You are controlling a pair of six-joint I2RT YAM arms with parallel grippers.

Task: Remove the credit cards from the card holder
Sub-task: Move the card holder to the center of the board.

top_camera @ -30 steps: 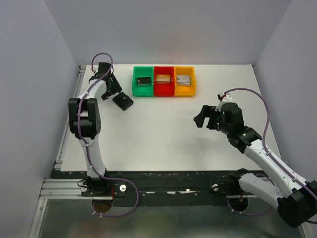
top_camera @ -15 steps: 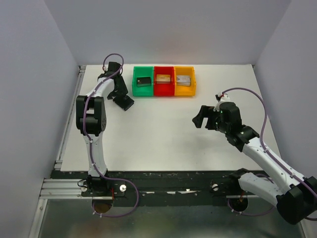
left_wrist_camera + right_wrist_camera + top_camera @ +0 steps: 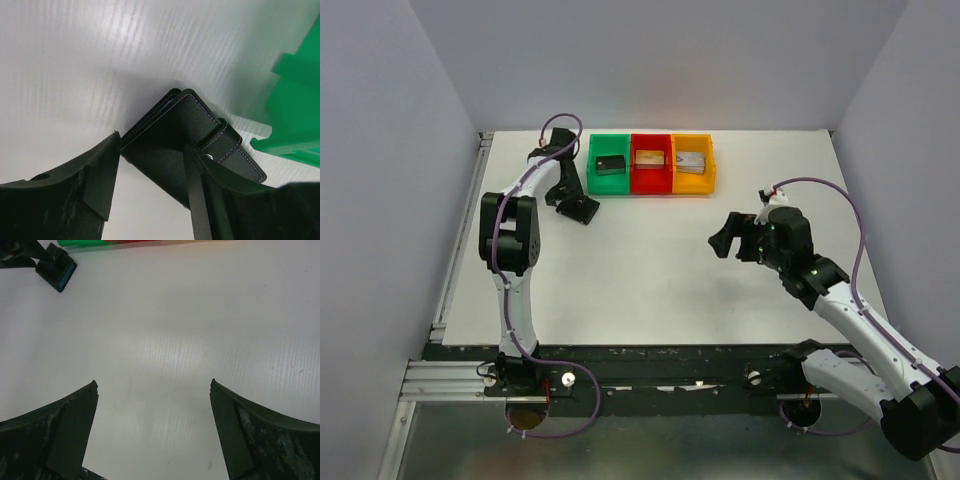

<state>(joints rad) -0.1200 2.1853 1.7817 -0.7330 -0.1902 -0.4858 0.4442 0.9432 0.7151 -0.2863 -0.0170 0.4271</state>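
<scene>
Your left gripper [image 3: 152, 175] sits low over the card holder [image 3: 180, 130], with 1 finger [image 3: 102, 175] at the holder's near corner and the other finger [image 3: 200, 210] overlapping its top face. The jaws stand apart with that corner between them, but you cannot tell from these views whether they press on it.

The card holder lies flat on the white table [image 3: 650, 270], folded shut, its strap [image 3: 225, 142] across the cover. It is at the far left of the table, just beside the green bin [image 3: 610, 190] but apart from it.

Next to the green bin stand a red bin [image 3: 651, 189] and an orange bin [image 3: 693, 188], touching in 1 row, each with 1 blocky item inside.

Your right gripper [image 3: 153, 385] hangs over bare table at the right, well apart from the holder, jaws spread wide and holding nothing.
</scene>
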